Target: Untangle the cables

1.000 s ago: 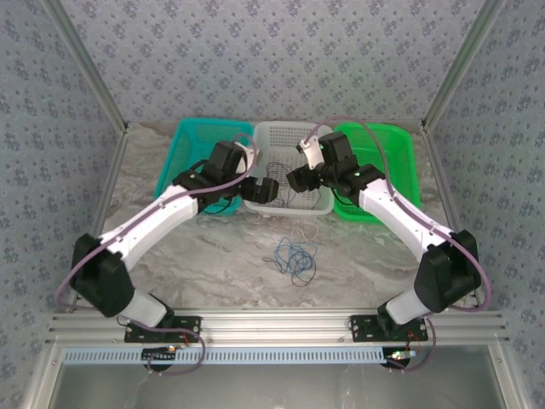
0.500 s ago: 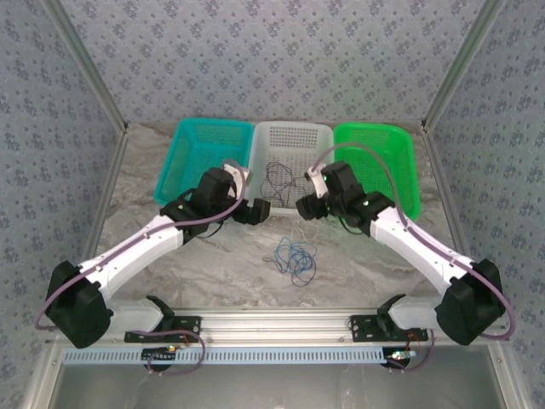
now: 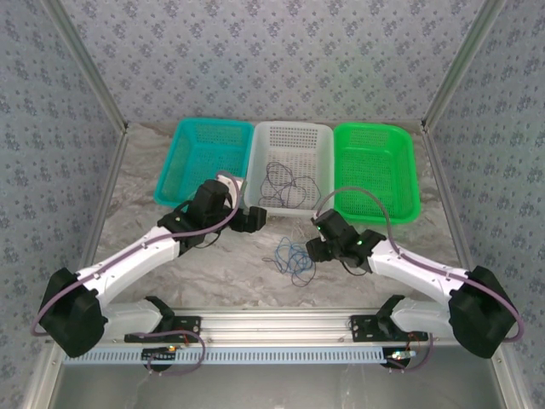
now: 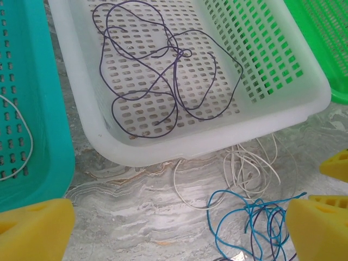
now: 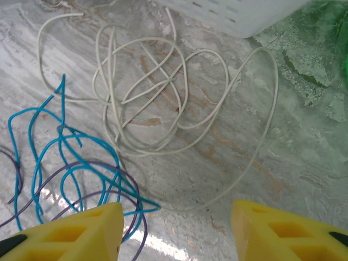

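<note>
Right tool (image 5: pixel 174 228) hangs with jaws apart, empty, over the whitish cable (image 5: pixel 173 80) just before the white basket (image 4: pixel 70 92). Likely aim: lift it off the blue cable (image 5: pixel 61 129). Left tool (image 4: pixel 174 228) spread wide, empty.

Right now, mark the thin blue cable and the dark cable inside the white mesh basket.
Thin blue cable (image 5: pixel 61 129): right wrist view, central crossing.
Dark cable (image 4: pixel 179 53): left wrist view, tangled crossing.
</note>
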